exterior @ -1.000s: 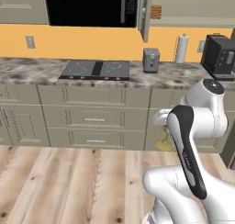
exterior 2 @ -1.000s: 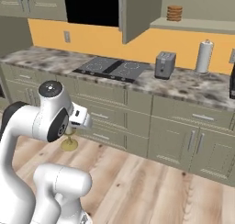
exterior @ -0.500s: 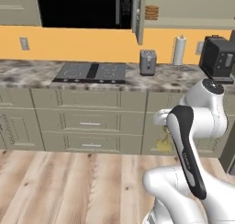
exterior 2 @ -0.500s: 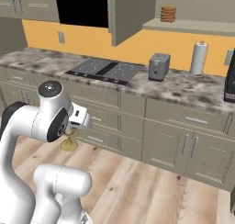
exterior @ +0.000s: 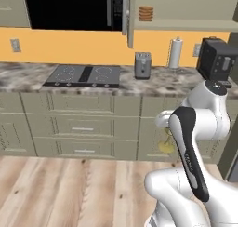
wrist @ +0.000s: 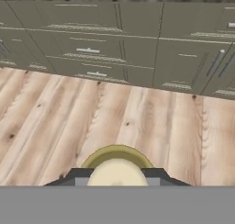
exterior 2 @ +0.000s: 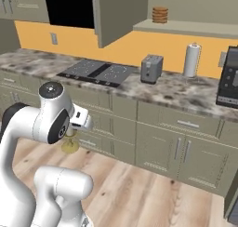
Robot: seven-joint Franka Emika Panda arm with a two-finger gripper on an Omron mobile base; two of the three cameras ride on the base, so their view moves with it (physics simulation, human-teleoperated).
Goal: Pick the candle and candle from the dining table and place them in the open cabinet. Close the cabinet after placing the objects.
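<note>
Hiding most of its stem behind the arm, the cream candle [wrist: 117, 172] on its brass-gold holder sat at the hand view's bottom centre, clamped in the gripper [wrist: 117, 176].

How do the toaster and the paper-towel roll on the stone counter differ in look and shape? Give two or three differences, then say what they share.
The toaster is grey and boxy; the paper-towel roll is white and round, a cylinder. The toaster is squat and wide, while the roll is taller and slimmer. The toaster stands nearer the black cooktop; the roll stands further back, by the orange wall. Both stand upright on the stone counter.
</note>
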